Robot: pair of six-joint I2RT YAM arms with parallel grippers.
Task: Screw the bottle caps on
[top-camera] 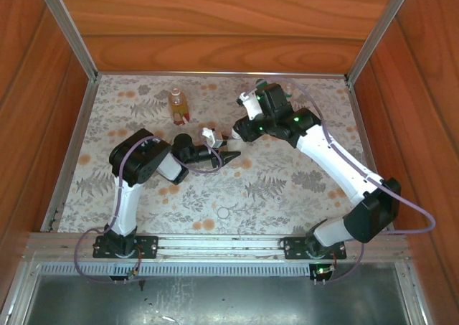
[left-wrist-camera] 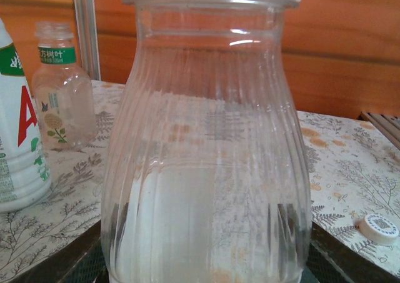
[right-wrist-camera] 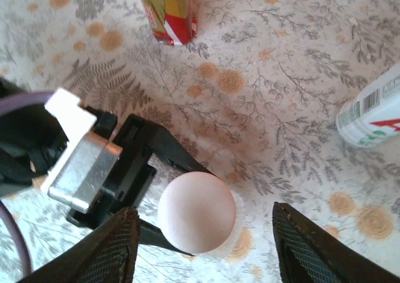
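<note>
My left claw (left-wrist-camera: pixel 206 264) is clamped on the lower body of the big clear bottle (left-wrist-camera: pixel 206 145), holding it upright near mid-table. A white cap (right-wrist-camera: pixel 197 211) sits on its neck; I can't tell how far it is threaded. My right claw (right-wrist-camera: pixel 205 211) hangs over it, jaws spread, a finger on each side of the cap and clear of it. The amber bottle (right-wrist-camera: pixel 169 11), white bottle (right-wrist-camera: pixel 374 108) and small bottle (left-wrist-camera: pixel 59 86) stand apart. A loose cap (left-wrist-camera: pixel 379 228) lies on the table (left-wrist-camera: pixel 350 170).

A flowered cloth (top-camera: pixel 272 196) is lying flat; wooden walls (top-camera: pixel 215 24) are rising around it, a metal rail (top-camera: pixel 222 246) running along its near edge.
</note>
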